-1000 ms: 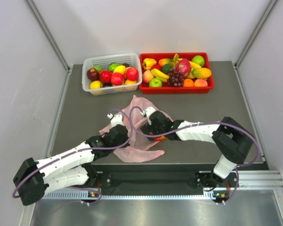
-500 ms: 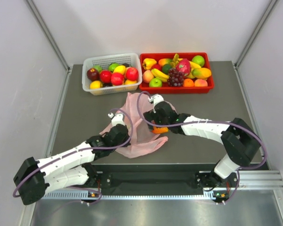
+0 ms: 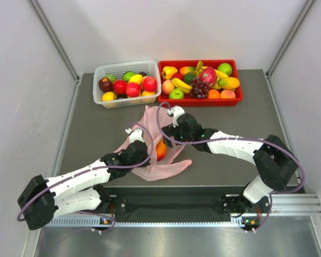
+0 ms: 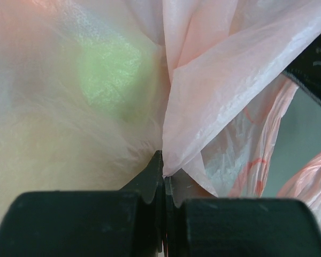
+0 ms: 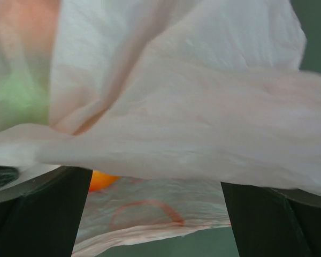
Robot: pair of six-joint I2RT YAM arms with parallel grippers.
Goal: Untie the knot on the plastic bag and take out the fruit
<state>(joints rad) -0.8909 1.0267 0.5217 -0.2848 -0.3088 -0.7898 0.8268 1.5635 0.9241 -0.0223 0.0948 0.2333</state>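
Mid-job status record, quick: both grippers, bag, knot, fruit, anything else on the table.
left gripper: shut, pinching a fold of the plastic bag
right gripper: open, bag film draped across its fingers
knot: not made out in any view
fruit: one orange piece shows at the bag, between the two grippers
elsewhere: white basket and red tray, both full of fruit, at the far edge

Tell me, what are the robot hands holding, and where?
The left gripper pinches a fold of the bag. The right gripper is open, gripping nothing.
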